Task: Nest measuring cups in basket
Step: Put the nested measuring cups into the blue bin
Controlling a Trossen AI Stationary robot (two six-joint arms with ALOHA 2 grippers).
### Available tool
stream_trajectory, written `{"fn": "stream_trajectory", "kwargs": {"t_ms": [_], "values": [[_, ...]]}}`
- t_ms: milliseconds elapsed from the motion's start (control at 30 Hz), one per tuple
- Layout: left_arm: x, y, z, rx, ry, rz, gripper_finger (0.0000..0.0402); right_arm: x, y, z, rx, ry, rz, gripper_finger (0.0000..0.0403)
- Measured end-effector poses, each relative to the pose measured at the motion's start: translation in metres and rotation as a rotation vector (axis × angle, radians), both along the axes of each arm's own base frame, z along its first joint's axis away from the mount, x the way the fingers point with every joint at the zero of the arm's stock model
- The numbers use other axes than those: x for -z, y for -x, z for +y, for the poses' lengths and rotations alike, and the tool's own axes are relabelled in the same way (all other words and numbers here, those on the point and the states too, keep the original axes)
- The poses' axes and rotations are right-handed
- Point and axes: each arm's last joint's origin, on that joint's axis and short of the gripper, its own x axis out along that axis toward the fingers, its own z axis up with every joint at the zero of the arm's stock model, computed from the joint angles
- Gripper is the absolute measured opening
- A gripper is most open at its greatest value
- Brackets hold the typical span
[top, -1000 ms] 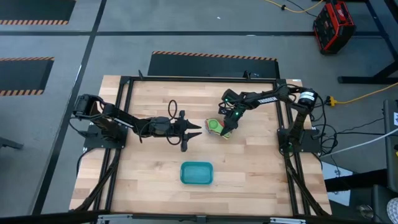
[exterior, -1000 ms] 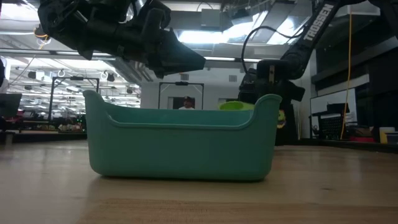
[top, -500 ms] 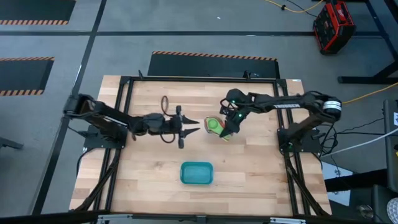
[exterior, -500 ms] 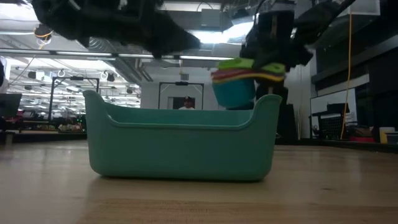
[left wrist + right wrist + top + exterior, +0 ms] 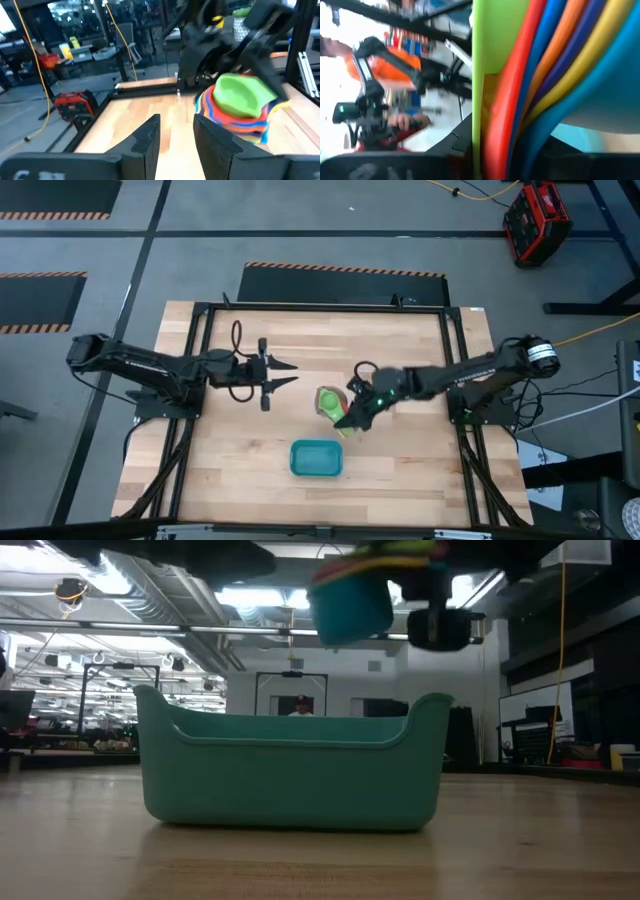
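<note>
Since all the measuring cups [image 5: 331, 402] already sit one inside another in a stack, green on top, most of the job looks done. What is left is to put the stack into the teal basket [image 5: 316, 459], which has nothing showing in it yet. The right hand [image 5: 345, 420] pinches the stack by its handles and holds it up in the air, above the counter [image 5: 240, 470], just behind the basket. The left hand [image 5: 278, 373] waits off to the side, well apart, with its fingers a little spread and holding nothing.
</note>
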Motion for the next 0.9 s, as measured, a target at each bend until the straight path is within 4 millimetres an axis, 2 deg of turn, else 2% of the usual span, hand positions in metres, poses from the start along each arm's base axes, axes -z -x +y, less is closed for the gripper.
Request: {"fn": "stream_trajectory", "kwargs": {"t_ms": [233, 400, 667, 900], "values": [[-0.005, 0.01, 0.001, 0.002, 0.011, 0.002, 0.0112, 0.0, 0.01, 0.063, 0.187, -0.048, 0.003, 0.0096], [-0.005, 0.01, 0.0, 0.032, 0.008, 0.004, 0.0112, 0.007, 0.016, 0.1, 0.256, -0.077, -0.033, 0.0096], [-0.004, 0.009, -0.001, 0.055, 0.037, 0.017, 0.0112, 0.033, 0.016, 0.148, 0.302, -0.133, -0.134, 0.0096], [-0.004, 0.009, -0.001, 0.055, 0.042, 0.016, 0.0112, 0.065, 0.004, 0.178, 0.319, -0.127, -0.164, 0.0096]]}}
